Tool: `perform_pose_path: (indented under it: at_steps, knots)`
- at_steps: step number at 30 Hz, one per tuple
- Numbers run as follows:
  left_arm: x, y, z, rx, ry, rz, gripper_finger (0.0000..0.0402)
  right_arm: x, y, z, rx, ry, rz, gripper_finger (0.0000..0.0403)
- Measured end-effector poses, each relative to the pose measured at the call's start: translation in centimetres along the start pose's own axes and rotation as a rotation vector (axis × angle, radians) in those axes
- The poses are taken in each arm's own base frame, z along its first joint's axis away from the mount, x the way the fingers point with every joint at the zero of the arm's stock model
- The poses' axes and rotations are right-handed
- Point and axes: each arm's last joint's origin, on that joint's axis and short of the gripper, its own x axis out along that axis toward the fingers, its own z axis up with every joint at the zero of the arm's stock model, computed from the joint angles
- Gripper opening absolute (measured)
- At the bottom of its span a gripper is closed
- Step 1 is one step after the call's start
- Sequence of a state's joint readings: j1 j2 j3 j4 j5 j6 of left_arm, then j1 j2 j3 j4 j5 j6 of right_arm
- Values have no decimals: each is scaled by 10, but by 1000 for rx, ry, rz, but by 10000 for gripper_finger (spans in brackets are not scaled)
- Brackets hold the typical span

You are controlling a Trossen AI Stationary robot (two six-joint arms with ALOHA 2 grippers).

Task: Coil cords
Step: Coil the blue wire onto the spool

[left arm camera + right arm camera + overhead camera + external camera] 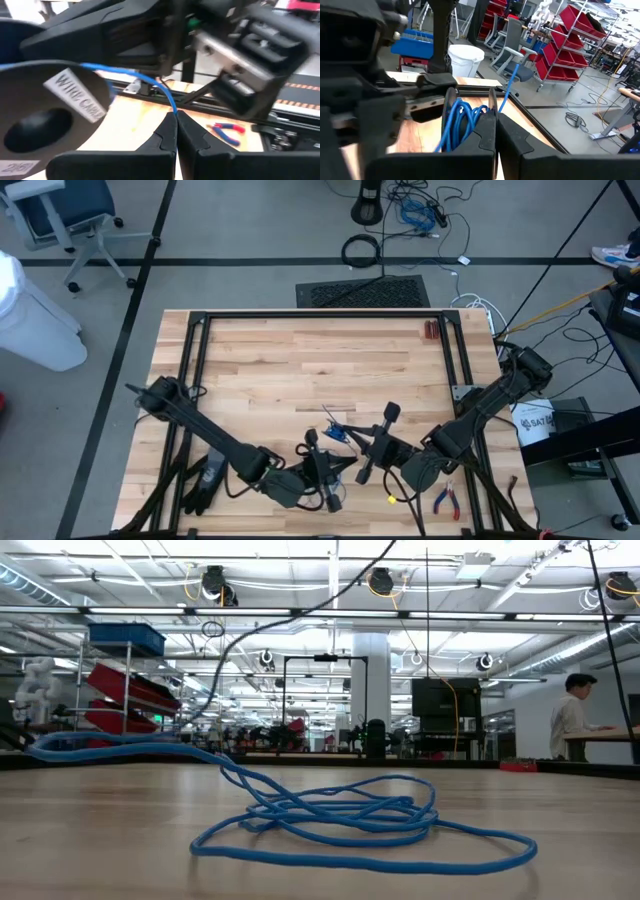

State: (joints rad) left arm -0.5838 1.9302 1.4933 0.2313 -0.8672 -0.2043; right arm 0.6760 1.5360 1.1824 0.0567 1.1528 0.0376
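Note:
The cord is a thin blue wire. Part of it lies as a loose tangle [330, 815] on the wooden table [300, 370]. The other part is wound on a black spool [50, 110], whose coils [462, 122] sit between its two flanges. Both grippers meet above the table's near middle. My left gripper [340, 465] is shut on a strand coming off the spool. My right gripper [362, 445] is shut at the spool's rim. Neither gripper shows in the low view. My left gripper pinches one strand of the blue wire [172, 111] between its two fingertips. The fingers point about level. From the pinch the strand runs up and over to the spool's top [90, 66], lightly curved, clear of the table. My right gripper is shut at the edge of the spool's nearer flange [492, 106], fingers about level. A strand of wire [512, 82] rises from the same spot, so I cannot tell whether the fingers also catch the wire. The spool stands clear of the table, seen edge-on past the fingers.
Red-handled pliers [446, 500] lie near the right front corner, a black glove [205, 480] at the left front. A black frame [320, 315] runs along the table's far and side edges, with a small reddish thing [430, 330] at its far right.

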Motion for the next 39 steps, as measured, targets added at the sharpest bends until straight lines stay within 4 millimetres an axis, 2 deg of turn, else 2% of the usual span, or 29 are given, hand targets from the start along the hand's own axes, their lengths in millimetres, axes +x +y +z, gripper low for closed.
perform_pose_path:
  at_steps: [6,13,23,35,39]
  knots:
    - [4,0,-6,14,10,18,2,-8,0,7,11,-29,23,0]
    - [8,4,-8,6,24,37,2,-31,-3,22,56,-86,84,0]
    - [6,5,-14,63,59,76,2,-58,-11,34,89,-117,153,0]
    - [3,5,-19,124,101,78,3,-65,-15,32,90,-96,174,0]
    - [2,3,-22,161,139,5,33,-67,-16,33,95,-100,181,0]
